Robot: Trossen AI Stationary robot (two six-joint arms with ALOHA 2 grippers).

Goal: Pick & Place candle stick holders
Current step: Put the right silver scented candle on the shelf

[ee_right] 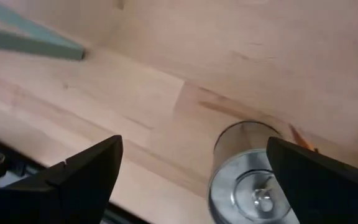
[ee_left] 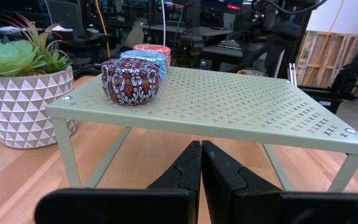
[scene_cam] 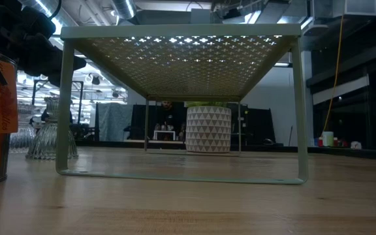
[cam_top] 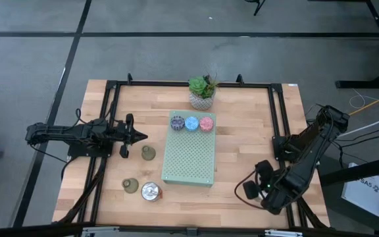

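Reaching with jaws spread, right gripper (ee_right: 191, 180) hangs over the silver holder (ee_right: 247, 186), nearer its right finger; left gripper (cam_top: 139, 136) waits, jaws pressed together.

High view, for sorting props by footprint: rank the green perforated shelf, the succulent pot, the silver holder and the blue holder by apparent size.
1. Green perforated shelf
2. Succulent pot
3. Silver holder
4. Blue holder, only slightly smaller than the silver one.

A robotics lab or workshop: 2 dark robot arms are mounted on a black metal frame (cam_top: 114, 89) around a wooden desk (cam_top: 242, 145), standing on a grey concrete floor (cam_top: 176, 52). Behind it, cables, ceiling ducting (scene_cam: 126, 10), strip lights and a wooden pallet (ee_left: 331, 59) show.
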